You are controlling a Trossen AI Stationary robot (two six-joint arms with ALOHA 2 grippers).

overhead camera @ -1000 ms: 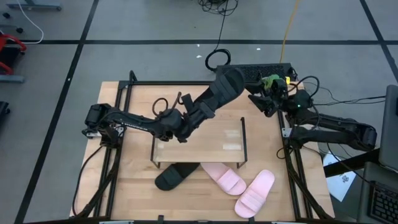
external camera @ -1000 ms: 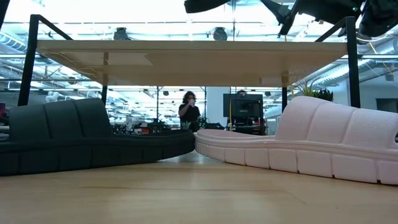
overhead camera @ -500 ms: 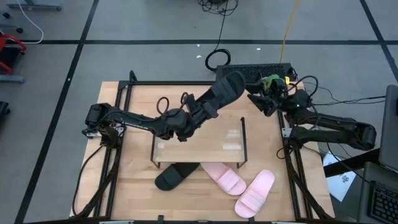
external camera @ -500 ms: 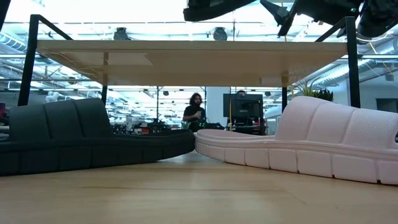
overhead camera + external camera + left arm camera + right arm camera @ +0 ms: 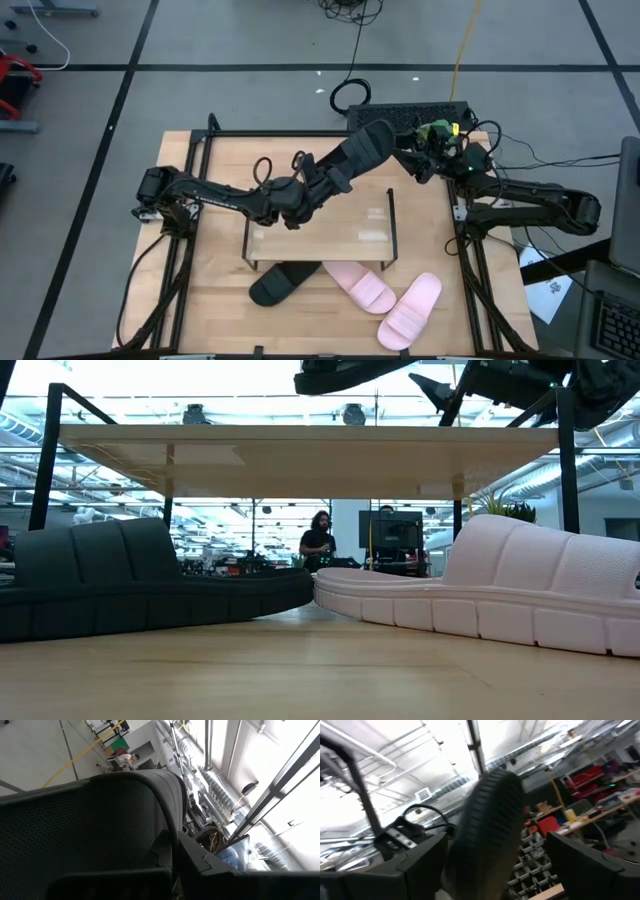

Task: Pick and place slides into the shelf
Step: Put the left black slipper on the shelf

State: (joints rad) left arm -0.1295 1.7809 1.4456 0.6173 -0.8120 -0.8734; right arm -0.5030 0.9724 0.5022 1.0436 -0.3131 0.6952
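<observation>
My left gripper (image 5: 318, 183) is shut on a black slide (image 5: 362, 145) held in the air over the shelf's far edge; its ribbed surface fills the left wrist view (image 5: 100, 830). My right gripper (image 5: 408, 160) is open beside the slide's far end. The right wrist view shows the slide (image 5: 490, 815) ahead between its fingers, and I see no touch. The shelf (image 5: 320, 225) stands mid-table, its board top bare. A second black slide (image 5: 280, 283) and two pink slides (image 5: 362, 288) (image 5: 410, 310) lie flat on the table by its near edge. My left gripper holds the black slide by its end nearest the arm (image 5: 332, 175), pinched between the two fingers, one finger (image 5: 167, 852) lying along its edge. The fingers come slanting from the table's left. The slide is lifted clear and slants up toward the far right.
A dark keyboard-like box (image 5: 420, 115) and cables sit at the table's far right edge. Black metal frames (image 5: 185, 240) run along both table sides. A person (image 5: 320, 545) stands in the room beyond. Bare wood shows under the shelf (image 5: 300, 660).
My right gripper has moved a little toward the table's left, closer to the held slide's far end. The slide's far end has dipped slightly while my left gripper kept its hold.
</observation>
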